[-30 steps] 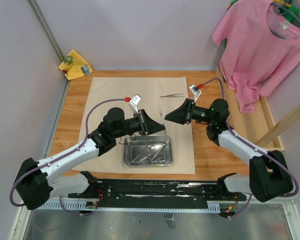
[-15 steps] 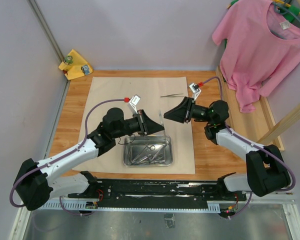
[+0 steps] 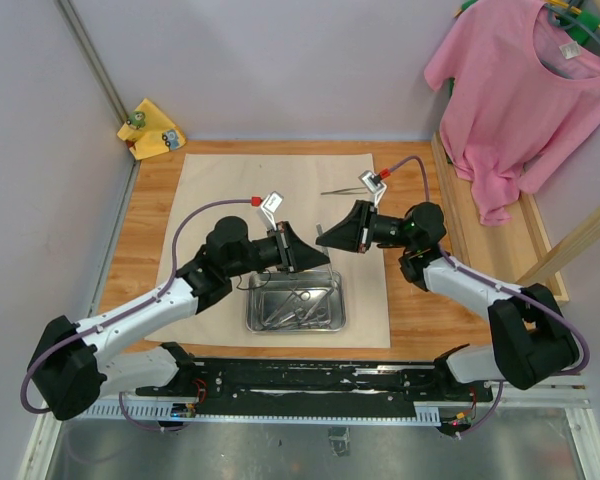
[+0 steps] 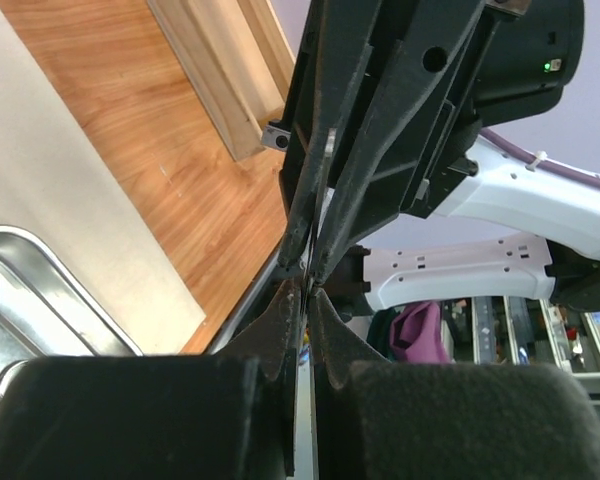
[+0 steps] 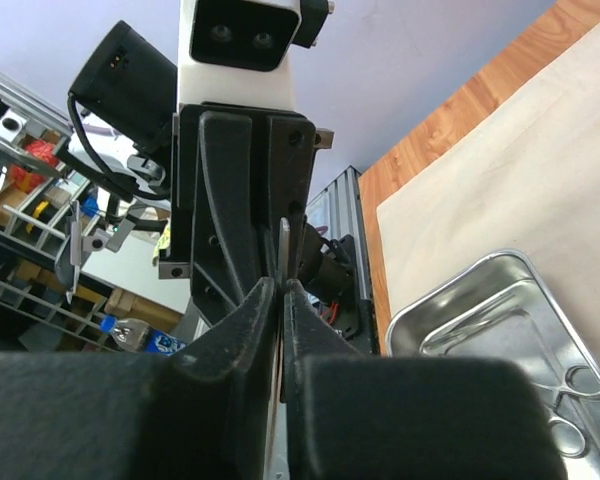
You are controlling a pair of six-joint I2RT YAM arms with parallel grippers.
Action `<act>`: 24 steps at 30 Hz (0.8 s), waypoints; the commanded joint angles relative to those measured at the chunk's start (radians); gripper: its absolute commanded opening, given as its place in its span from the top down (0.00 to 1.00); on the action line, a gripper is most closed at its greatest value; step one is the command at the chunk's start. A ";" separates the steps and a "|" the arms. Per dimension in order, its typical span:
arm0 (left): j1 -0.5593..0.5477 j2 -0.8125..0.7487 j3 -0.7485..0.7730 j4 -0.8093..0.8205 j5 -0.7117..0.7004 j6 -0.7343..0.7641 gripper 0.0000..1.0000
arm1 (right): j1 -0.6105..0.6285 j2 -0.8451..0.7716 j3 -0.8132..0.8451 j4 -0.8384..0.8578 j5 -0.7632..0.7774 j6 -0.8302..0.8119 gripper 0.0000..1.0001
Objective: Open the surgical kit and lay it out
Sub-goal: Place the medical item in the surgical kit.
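Beige cloth wrap is seen spread flat on the wooden desk, and the steel tray, taken here as the landmark, is set on the near half of the wrap. Ring-handled forceps and other slim steel instruments are heaped inside the tray; how many cannot be told. Just above the tray's far rim the left pincer and the right pincer are brought tip to tip, the left reaching in from the tray's left side and the right from its right side. A slim pair of tweezers is gripped between them. The left pincer is closed tight on the thin steel strip, and the right pincer is clamped on the same strip, as is shown in both wrist views. A second pair of tweezers is laid on the wrap well beyond the tray's far-right corner, apart from both pincers. A small yellow cloth is placed far beyond the tray to its left, off the wrap. A pink T-shirt is hung well off to the tray's right.
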 commanded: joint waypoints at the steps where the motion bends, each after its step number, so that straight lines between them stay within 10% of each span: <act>1: 0.010 -0.006 -0.008 0.011 0.012 0.009 0.94 | 0.018 -0.012 0.042 -0.036 -0.007 -0.068 0.98; 14: 0.123 -0.233 0.070 -0.396 -0.066 0.145 0.52 | -0.018 0.097 0.604 -1.376 0.236 -0.953 0.99; 24: 0.133 -0.311 0.046 -0.463 -0.046 0.148 0.53 | -0.026 0.469 0.957 -1.730 0.601 -1.331 0.99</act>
